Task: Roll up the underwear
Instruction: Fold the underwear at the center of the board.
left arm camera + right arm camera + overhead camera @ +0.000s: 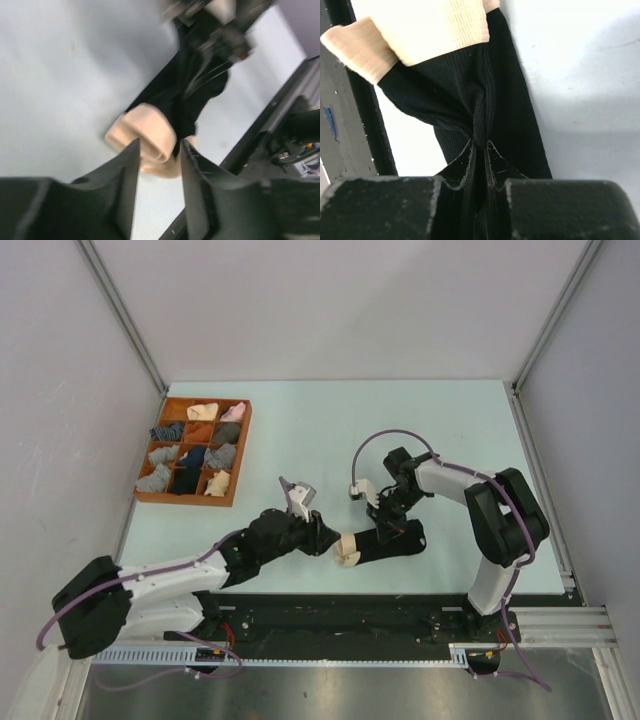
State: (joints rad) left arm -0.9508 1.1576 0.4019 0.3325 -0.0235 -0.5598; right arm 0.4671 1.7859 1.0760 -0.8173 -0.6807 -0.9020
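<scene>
Underwear lies at lower centre of the top view on the pale table, close to the table's near edge and between the two arms. The black body runs to the right and the cream-beige edge is folded at its left end. Right gripper is closed tight on a pinched ridge of the black ribbed fabric; cloth puckers toward the fingertips, and the cream band sits at the top of that frame. From above, the right wrist hides part of the garment's upper edge. Left gripper sits at the cream end with its fingers apart and the cream fold beyond them. The view is blurred, so I cannot tell whether they press on it. A dark rail runs along the table edge just beside the garment. A wooden tray sits at upper left of the top view, well apart from the garment, with twelve compartments holding small rolled bundles in grey, navy, pink and cream. A purple cable loops above the right arm.
</scene>
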